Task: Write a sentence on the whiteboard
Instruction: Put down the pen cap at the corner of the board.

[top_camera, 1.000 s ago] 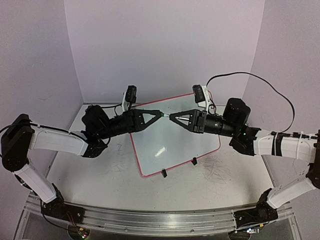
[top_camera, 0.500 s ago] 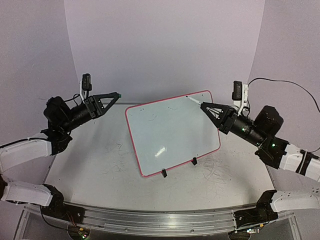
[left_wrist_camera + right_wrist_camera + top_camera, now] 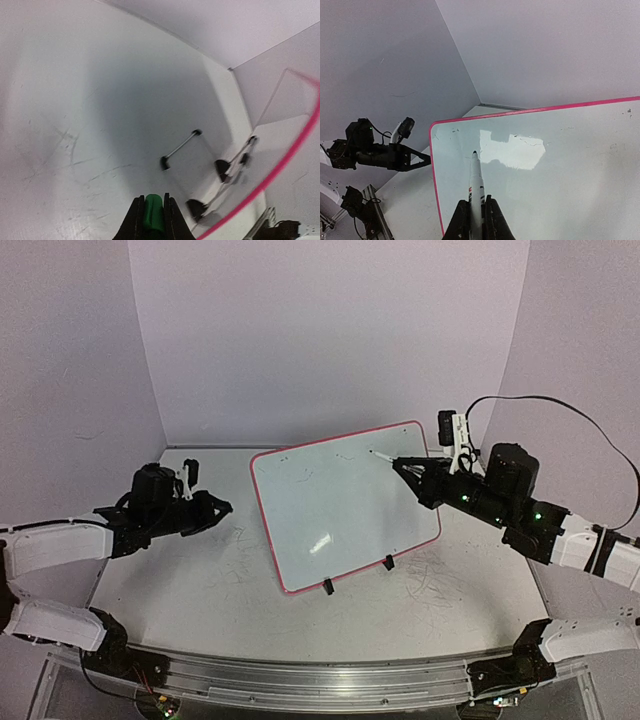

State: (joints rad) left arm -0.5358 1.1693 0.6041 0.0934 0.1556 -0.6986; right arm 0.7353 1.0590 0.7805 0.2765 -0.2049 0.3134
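Note:
The whiteboard [image 3: 345,510], glossy white in a pink-red frame, stands tilted on two black clip feet [image 3: 327,587] at the table's middle. It shows only faint small marks, and no green sentence is visible. My right gripper [image 3: 398,462] is shut on a white marker [image 3: 476,182]. The marker's dark tip points at the board's upper part [image 3: 560,165], and I cannot tell whether it touches. My left gripper [image 3: 223,508] is low over the table, left of the board, shut on the green cap [image 3: 153,215]. The board's pink edge [image 3: 295,150] shows at the right of the left wrist view.
Grey scribble marks cover the white table [image 3: 432,578] on both sides of the board. Purple walls close in the back and sides. A metal rail [image 3: 320,680] runs along the near edge. A black cable [image 3: 560,410] loops above the right arm.
A second ago both grippers met over the board. They pulled apart: the left one swung left and then down to the table with the cap, and the right one brought the marker back to the board.

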